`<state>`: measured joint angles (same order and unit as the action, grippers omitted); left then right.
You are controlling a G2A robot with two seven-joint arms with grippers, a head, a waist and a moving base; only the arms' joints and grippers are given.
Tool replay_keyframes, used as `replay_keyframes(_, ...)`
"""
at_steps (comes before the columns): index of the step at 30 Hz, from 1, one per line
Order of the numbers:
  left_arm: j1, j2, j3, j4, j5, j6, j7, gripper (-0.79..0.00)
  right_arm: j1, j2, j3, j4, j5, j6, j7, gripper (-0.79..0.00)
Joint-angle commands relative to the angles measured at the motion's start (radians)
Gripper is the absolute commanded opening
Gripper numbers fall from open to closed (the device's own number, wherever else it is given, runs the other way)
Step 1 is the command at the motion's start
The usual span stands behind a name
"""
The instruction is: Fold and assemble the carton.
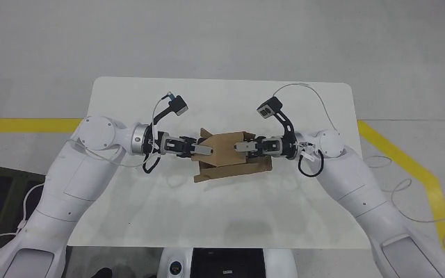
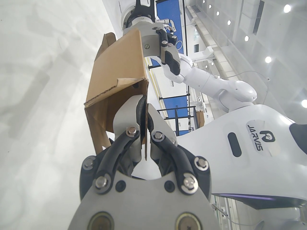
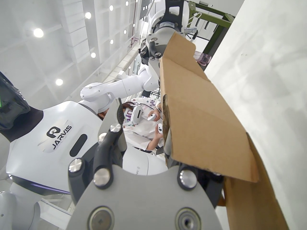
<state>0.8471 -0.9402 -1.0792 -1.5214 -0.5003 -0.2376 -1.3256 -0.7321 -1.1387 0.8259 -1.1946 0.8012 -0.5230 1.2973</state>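
Top view: the brown carton point(image 1: 224, 156) sits at the centre of the frame, held above the middle of the white table point(image 1: 222, 94). It is only partly set up, with a flap sticking out at its upper left corner and another lying flat along its lower edge. The left gripper point(image 1: 206, 148) comes in from the left of the frame and meets the carton's left end. The right gripper point(image 1: 240, 146) comes in from the right and lies over the carton's right half. The two point at each other across the cardboard.

Left wrist view: the left gripper point(image 2: 144, 106) is clenched on a thin cardboard wall at the near end of the carton point(image 2: 115, 72), and the sheet stands edge-on between its black pads. At the carton's far end is the right gripper, with one dark-padded finger in the open beside the far panel and the other hidden behind the cardboard.

Right wrist view: the right gripper point(image 3: 141, 120) is about half open. One finger stands free in the air and the other is against the edge of the carton point(image 3: 203, 125), which runs away toward the left gripper at its far end.
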Motion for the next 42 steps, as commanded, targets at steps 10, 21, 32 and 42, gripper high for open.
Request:
replay_keyframes(10,-0.004,-0.003,0.004,0.009,0.004,0.018,-0.009,-0.696,0.005,-0.009,-0.007,0.016,-0.044,-0.001,-0.001,-0.699)
replay_keyframes(21,-0.001,-0.006,-0.009,0.019,-0.064,0.030,-0.014,0.000,0.013,-0.012,-0.001,0.047,-0.088,-0.018,-0.019,-0.785)
replay_keyframes(32,0.005,-0.016,-0.015,0.018,-0.203,0.068,-0.039,0.000,0.008,-0.015,0.015,0.084,-0.132,-0.055,-0.055,-0.785)
replay_keyframes(42,-0.009,-0.031,-0.003,0.010,-0.276,0.096,-0.006,0.000,0.006,-0.025,0.005,0.067,-0.215,-0.058,-0.080,-0.785)
